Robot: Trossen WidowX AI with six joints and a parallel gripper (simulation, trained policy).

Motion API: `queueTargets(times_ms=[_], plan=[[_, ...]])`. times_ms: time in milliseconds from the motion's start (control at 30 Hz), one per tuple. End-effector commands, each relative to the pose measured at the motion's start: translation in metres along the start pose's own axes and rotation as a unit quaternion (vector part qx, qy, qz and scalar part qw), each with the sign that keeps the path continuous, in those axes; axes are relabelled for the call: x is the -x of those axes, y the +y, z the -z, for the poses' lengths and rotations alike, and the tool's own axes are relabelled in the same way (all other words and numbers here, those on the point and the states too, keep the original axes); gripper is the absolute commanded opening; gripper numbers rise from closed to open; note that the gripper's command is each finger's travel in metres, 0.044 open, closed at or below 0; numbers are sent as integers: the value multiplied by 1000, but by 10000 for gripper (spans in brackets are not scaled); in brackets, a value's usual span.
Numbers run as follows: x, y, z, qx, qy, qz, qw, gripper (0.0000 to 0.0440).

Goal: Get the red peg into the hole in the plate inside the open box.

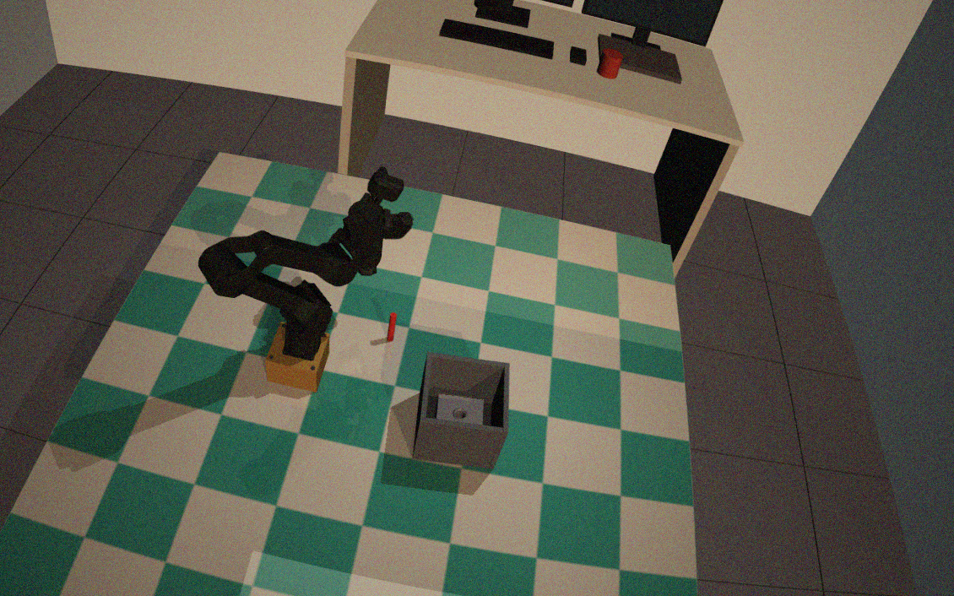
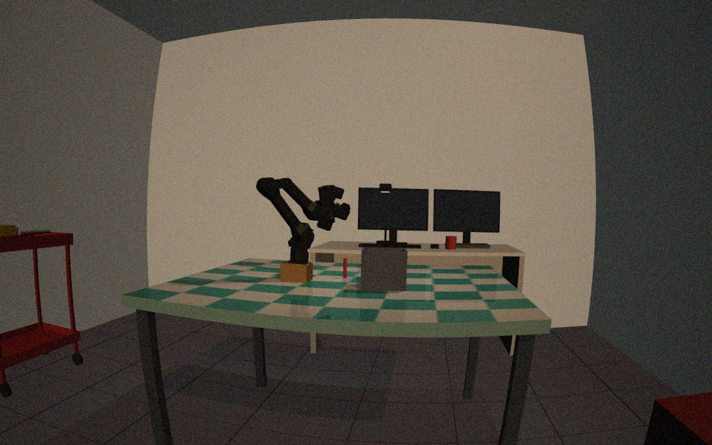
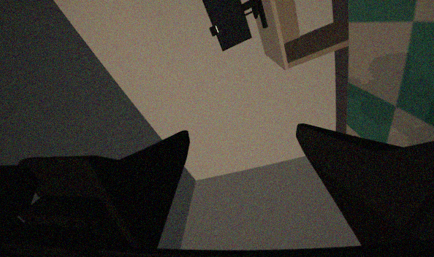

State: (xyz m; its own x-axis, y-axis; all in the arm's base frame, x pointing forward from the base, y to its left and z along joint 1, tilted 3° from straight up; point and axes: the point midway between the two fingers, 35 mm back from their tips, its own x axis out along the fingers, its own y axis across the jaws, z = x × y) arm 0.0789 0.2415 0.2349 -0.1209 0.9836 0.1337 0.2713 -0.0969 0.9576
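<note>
The red peg stands upright on the checkered table, between the arm's base and the box. The open grey box stands to the right of the peg. In the top view, a light grey plate lies at the box's bottom, and its round hole shows with nothing in it. My gripper is open and empty, raised high above the table, behind the peg and pointing sideways, away from it. The wrist view shows neither peg nor box.
The arm's orange base block sits left of the peg. The box's raised walls stand around the plate. Behind the checkered table is a desk with monitors and a red mug. A red cart stands far left.
</note>
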Motion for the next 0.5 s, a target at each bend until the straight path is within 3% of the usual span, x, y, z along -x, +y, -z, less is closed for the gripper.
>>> queueTargets(times_ms=[0,100,467], plan=[[-1,-1,-5,-10,-11,5,1000,417],[-2,-3,-22,-44,-47,21,998,440],[7,-7,-76,-148,-194,78,967,440]])
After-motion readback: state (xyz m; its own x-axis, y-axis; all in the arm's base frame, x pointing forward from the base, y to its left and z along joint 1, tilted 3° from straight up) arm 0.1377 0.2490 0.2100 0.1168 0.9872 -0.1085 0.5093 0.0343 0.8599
